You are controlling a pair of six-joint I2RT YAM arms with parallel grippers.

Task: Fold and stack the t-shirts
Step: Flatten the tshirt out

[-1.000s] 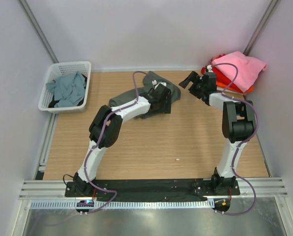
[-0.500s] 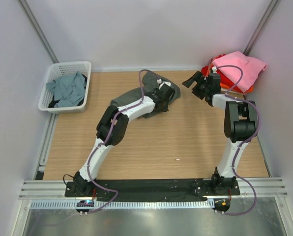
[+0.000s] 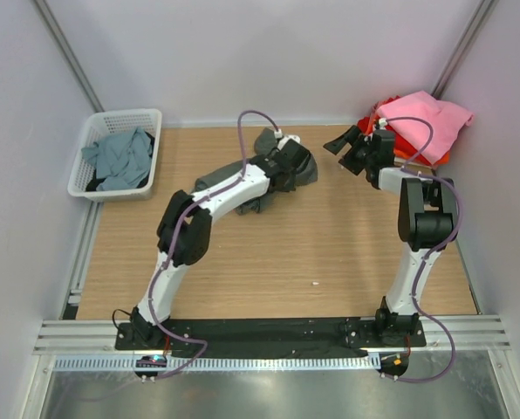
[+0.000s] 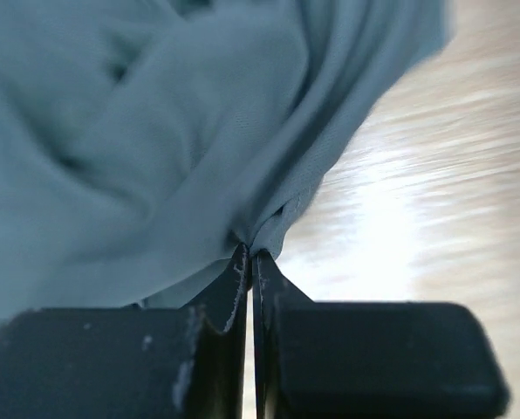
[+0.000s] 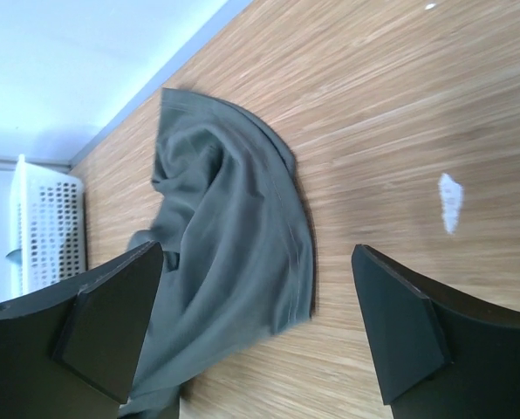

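Light wooden desk (image 3: 286, 262), with the arm bases along its near edge. Past the middle, the left hand (image 4: 249, 257), fingers pressed together, pinches a fold of the crumpled dark charcoal-grey cloth t-shirt (image 5: 234, 218) lying on the desk. The right hand (image 5: 256, 253) hangs spread near it, holding nothing. Step judged: gripping the shirt to lay it flat, which next calls for a second grip on another edge. Far left, a white plastic lattice basket (image 3: 120, 113) holds a dusty teal-grey shirt (image 3: 120, 157). Far right, a pile of pink, red and orange shirts (image 3: 426, 118) against pale walls (image 3: 260, 61).

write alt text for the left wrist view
The left gripper, seen close up, is shut on a pinched fold of a grey t-shirt that fills most of the frame. Pale wooden table shows, blurred, at the right.
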